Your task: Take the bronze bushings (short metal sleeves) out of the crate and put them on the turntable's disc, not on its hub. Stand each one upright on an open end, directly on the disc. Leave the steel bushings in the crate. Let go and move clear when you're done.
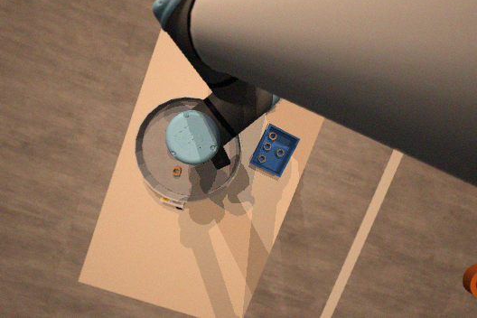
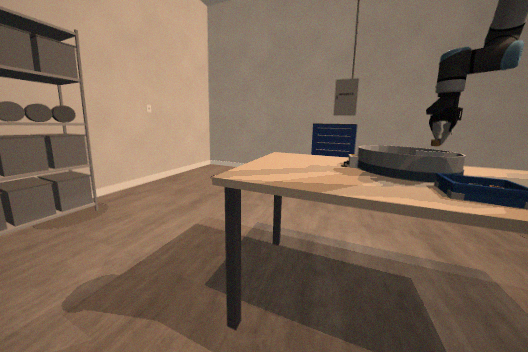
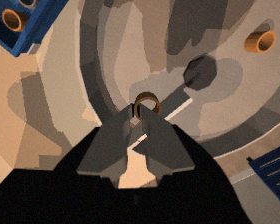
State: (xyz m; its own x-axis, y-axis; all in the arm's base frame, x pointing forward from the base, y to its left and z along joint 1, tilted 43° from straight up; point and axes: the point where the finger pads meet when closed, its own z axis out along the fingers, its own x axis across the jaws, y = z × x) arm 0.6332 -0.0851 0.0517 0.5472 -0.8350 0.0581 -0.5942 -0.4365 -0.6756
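My gripper (image 2: 438, 138) (image 3: 135, 104) is shut on the wall of a bronze bushing (image 2: 436, 143) (image 3: 147, 95), held above the turntable (image 2: 410, 162). In the wrist view the held ring shows against the disc (image 3: 126, 45), beside the dark hub (image 3: 200, 73). Another bronze bushing (image 1: 173, 171) (image 3: 254, 43) stands upright on the disc. The blue crate (image 1: 291, 152) (image 2: 465, 192) holds a bronze bushing (image 1: 273, 139) (image 3: 6, 19) near its top corner in the top view, and three steel bushings. The arm hides the hub and fingertips in the top view.
The turntable has a raised rim (image 1: 139, 150) (image 3: 89, 65). A pale bar (image 3: 180, 108) runs outward from the hub. The crate stands close beside the turntable. A small labelled box (image 1: 172, 202) is at the turntable's outer edge. A blue cabinet (image 2: 334, 139) stands behind the table.
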